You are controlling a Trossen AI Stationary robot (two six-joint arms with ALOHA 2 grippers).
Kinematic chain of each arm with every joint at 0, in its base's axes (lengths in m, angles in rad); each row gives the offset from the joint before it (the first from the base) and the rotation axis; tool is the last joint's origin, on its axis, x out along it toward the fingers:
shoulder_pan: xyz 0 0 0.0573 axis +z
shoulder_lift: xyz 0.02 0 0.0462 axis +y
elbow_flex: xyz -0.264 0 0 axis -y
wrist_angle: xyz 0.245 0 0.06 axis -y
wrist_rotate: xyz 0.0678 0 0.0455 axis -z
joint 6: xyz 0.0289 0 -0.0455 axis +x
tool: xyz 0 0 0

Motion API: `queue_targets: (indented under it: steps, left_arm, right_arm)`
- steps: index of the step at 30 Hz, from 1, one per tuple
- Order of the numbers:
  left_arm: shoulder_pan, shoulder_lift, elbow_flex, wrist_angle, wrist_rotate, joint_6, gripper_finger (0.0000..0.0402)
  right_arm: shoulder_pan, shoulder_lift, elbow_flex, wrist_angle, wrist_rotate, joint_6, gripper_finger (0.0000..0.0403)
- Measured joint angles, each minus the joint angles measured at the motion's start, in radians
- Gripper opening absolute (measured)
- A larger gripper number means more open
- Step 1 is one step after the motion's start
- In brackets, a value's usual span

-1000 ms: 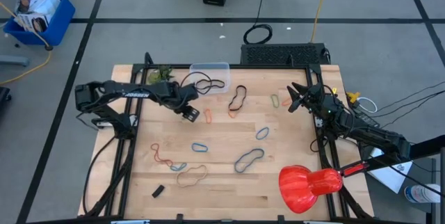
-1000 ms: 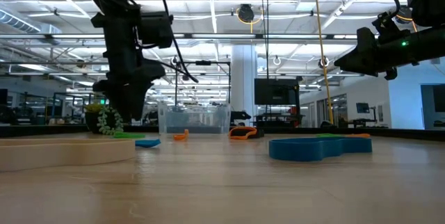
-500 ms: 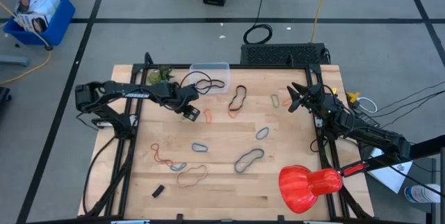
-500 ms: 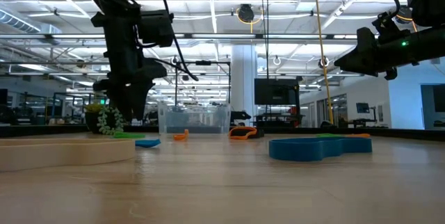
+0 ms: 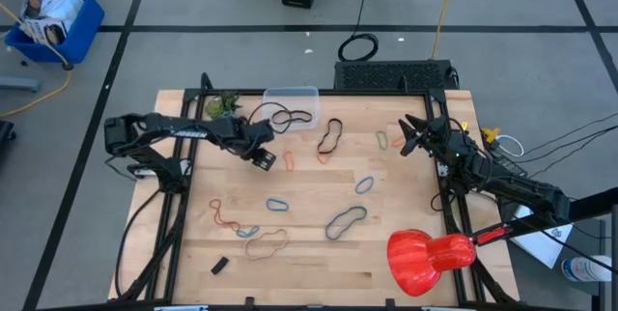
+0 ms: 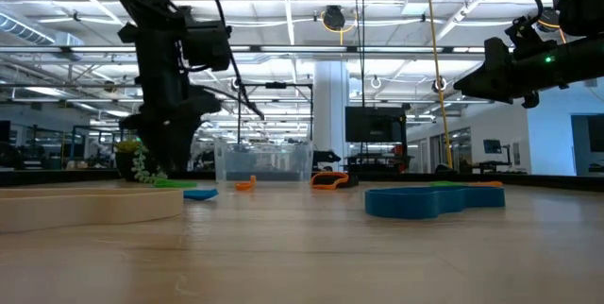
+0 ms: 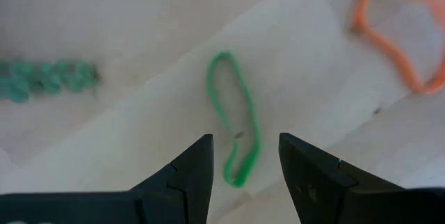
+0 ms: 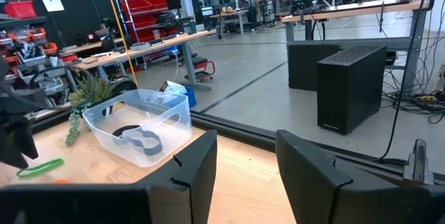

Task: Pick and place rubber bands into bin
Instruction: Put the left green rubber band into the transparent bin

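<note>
Left gripper (image 5: 263, 157) is drifting slightly leftward, spread fingers (image 7: 188, 175) straddling the near end of a green rubber band (image 7: 233, 126) lying lengthwise away from them on the desk (image 5: 406, 253), short of the bin (image 5: 293, 101); right gripper (image 5: 407, 137) is idling open.

Bin (image 5: 292, 106) at table (image 5: 406, 263) far edge, centre-left; bands inside. Small plant (image 5: 220, 104) just left of bin. Left gripper (image 5: 263, 159) in front of bin, above loose band (image 7: 234, 128). Right gripper (image 5: 407, 137) near right edge. Rubber bands (image 5: 346, 221) scattered mid-table. Small block (image 5: 219, 266) near-left; bulbous object (image 5: 430, 257) near-right corner.
</note>
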Motion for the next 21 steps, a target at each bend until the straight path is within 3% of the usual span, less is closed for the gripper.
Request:
queue_targets:
  steps: [10, 21]
  left_arm:
    - [0.000, 0.000, -0.077, 0.123, 0.007, -0.001, 0.0170]
    - [-0.009, -0.003, -0.112, 0.128, -0.006, -0.010, 0.0165]
  right_arm:
    - [0.000, 0.000, 0.000, 0.000, 0.000, 0.000, 0.0141]
    - [0.000, 0.000, 0.000, 0.000, 0.000, 0.000, 0.0141]
